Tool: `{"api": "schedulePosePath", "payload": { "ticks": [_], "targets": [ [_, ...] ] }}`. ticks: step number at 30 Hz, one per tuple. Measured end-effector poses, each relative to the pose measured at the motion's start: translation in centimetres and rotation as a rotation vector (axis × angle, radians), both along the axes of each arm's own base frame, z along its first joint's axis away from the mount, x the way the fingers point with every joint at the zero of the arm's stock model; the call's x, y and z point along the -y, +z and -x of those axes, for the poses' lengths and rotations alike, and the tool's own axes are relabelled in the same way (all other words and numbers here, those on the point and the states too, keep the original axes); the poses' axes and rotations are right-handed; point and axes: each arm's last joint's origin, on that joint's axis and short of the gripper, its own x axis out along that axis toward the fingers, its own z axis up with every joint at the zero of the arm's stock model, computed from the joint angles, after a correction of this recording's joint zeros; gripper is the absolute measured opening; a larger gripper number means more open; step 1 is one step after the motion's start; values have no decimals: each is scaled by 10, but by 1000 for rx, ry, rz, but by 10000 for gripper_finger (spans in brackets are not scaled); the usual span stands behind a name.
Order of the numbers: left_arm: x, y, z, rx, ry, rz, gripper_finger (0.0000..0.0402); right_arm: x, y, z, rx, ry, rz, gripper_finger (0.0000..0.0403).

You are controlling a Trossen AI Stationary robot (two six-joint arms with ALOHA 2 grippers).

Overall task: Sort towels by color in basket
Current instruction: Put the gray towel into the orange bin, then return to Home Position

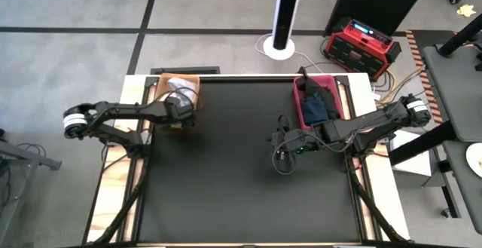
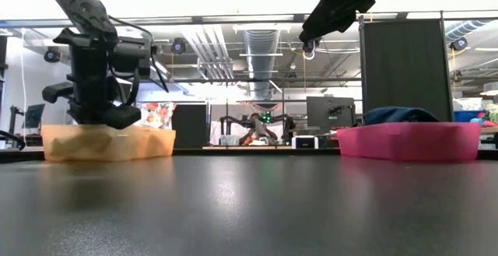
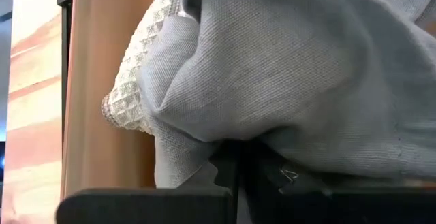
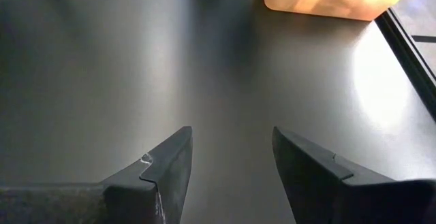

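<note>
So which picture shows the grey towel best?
The left wrist view: the light grey towel fills it, weave clear, with the left pincer shut on it beside a white waffle towel. From above it's a small pale patch in the orange basket. The low and right wrist views hide it.

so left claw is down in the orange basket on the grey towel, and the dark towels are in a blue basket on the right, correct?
Not quite. The dark towels sit in a pink basket, not a blue one; the high and low views both show it. The rest holds: the left claw is down in the orange basket, shut on the grey towel.
</note>
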Motion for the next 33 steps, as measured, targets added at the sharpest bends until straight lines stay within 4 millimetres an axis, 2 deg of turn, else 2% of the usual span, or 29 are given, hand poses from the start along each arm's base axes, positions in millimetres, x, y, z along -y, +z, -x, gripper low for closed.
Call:
{"api": "schedulePosePath", "payload": {
  "ticks": [7, 12, 23, 33],
  "targets": [
    [-1, 3, -2, 2, 5, -28, 0, 0, 0, 0, 0, 0, 0, 196],
    [-4, 17, -10, 26, -6, -37, 7, 0, 0, 0, 0, 1, 0, 196],
    [0, 46, -14, -77, -45, -30, 75, 0, 0, 0, -3, 38, 44, 196],
    [3, 74, -15, -150, -84, -11, 82, -1, 1, 6, 75, 63, 41, 196]
  ]
}}
